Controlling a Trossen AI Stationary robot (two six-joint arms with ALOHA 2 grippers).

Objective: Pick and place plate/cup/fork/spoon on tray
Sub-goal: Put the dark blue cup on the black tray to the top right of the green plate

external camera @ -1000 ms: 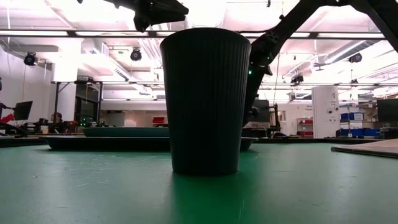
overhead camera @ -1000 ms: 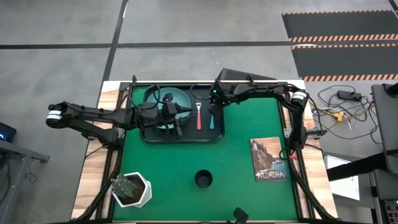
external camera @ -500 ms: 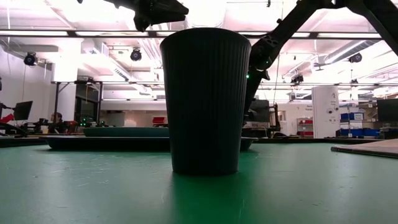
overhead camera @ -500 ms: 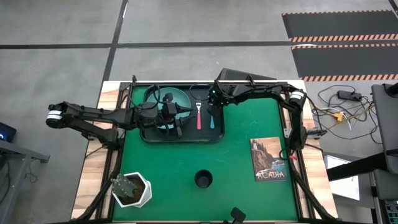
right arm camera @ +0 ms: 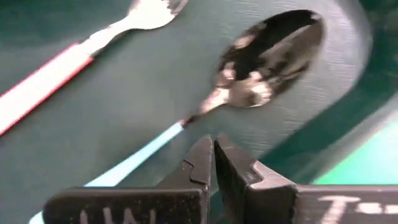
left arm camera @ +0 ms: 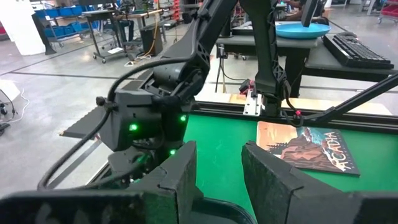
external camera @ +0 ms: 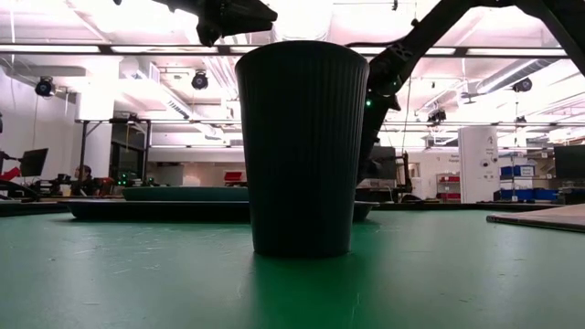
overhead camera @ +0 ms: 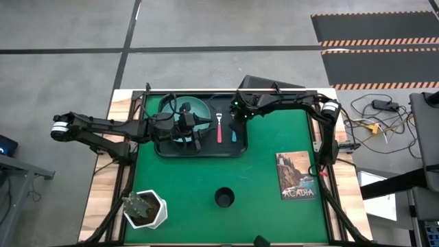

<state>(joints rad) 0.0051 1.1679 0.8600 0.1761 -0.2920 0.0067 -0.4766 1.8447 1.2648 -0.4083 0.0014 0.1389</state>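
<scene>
Where right end effector (right arm camera: 211,163) hovers, spoon (right arm camera: 249,68) beneath

We see a polished metal bowl on the spoon (right arm camera: 267,59), mirror-glossy, with a smooth light blue handle. The cup (external camera: 303,146) looks matt and finely ribbed. The tray (right arm camera: 137,112) appears smooth and dark.

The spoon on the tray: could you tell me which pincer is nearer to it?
Right. The right pincer hovers shut directly above the spoon; the left pincer is over the plate, beyond the fork.
</scene>
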